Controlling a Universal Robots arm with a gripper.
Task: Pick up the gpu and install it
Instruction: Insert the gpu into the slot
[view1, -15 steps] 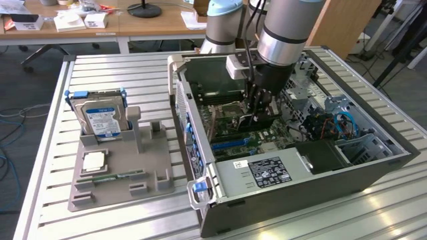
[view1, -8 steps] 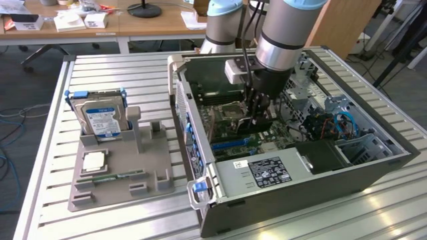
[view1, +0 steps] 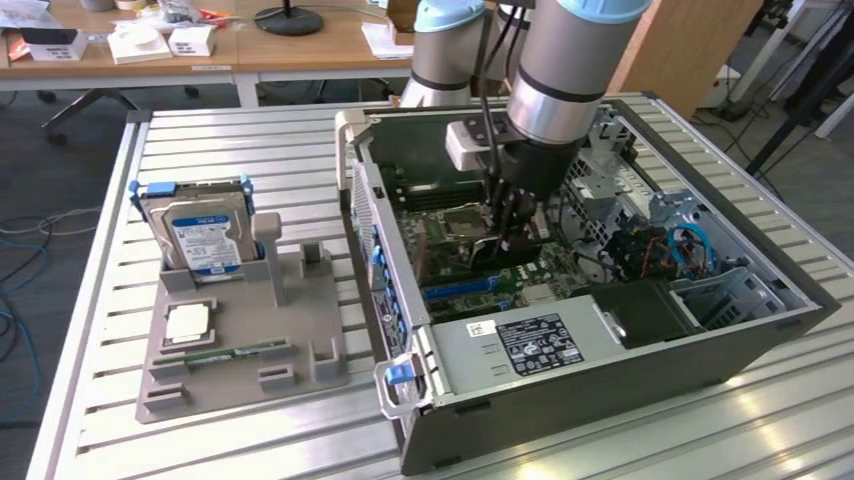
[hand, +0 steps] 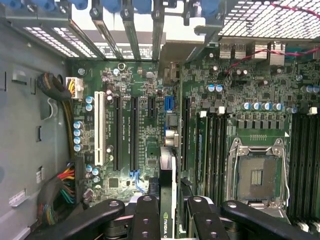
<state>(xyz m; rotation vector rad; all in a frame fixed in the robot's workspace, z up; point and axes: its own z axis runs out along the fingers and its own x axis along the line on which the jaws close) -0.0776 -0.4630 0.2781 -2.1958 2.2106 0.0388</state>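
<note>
1. Open computer case: power supply at its near end.
2. Deeper inside, the gripper, part-closed, clamps the gpu edge-on over the motherboard.
3. On the exterior view's left, a gray holder holds a memory stick, with a hard drive upright behind it.

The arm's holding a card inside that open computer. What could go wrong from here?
The gripper holds the gpu edge-on above the motherboard; if it misses the slot, its edge could press on small board parts. The bare processor socket sits nearby; a sideways drift might hit it. A grip on so thin a card may let it tilt.
</note>
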